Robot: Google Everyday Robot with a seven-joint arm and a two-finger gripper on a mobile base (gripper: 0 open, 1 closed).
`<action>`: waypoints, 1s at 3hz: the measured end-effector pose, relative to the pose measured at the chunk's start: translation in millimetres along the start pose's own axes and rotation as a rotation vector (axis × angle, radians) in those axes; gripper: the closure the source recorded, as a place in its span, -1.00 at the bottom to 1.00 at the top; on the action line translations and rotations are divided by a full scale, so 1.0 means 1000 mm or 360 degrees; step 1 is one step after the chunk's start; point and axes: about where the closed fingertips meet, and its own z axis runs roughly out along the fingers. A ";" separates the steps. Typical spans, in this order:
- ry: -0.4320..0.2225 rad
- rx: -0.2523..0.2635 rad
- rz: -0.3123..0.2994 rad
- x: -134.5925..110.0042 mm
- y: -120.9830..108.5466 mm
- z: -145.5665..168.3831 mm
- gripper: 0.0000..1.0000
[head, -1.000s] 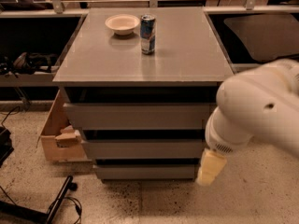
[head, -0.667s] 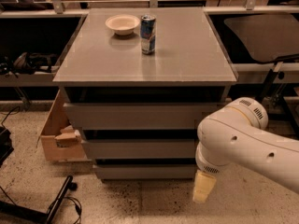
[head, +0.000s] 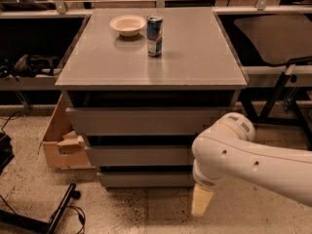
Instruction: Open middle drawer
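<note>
middle drawer point(head: 139, 156), the plain matte-grey handleless front of medium height, sits between the taller, wider grey drawer front point(head: 146, 121) above and the shortest, narrowest grey front point(head: 146, 178) below. it looks shut, and we see no grey box interior yet.

here comes the movement: the bulky white robot arm point(head: 253, 165) has swung in from the right over the last second, sliding left and lower across our view. its cream-coloured gripper point(head: 202, 201) now hangs pointing down in front of the cabinet's lower right corner. in the picture it sits below the bottom front, over the speckled floor. whether the gripper is open or closed we cannot tell, and it has hold of nothing that we can see.

the drawer itself has not budged in that time. so we judge this an approach, with no contact made. the gripper must go lower still and close in on the middle front's edge before any pull.

up on the grey cabinet top point(head: 195, 57), the pale shallow bowl point(head: 127, 25) and the blue-and-silver drink can point(head: 154, 29) stand just as they were.
</note>
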 end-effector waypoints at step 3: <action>0.0031 0.0067 -0.0174 -0.047 -0.032 0.149 -1.00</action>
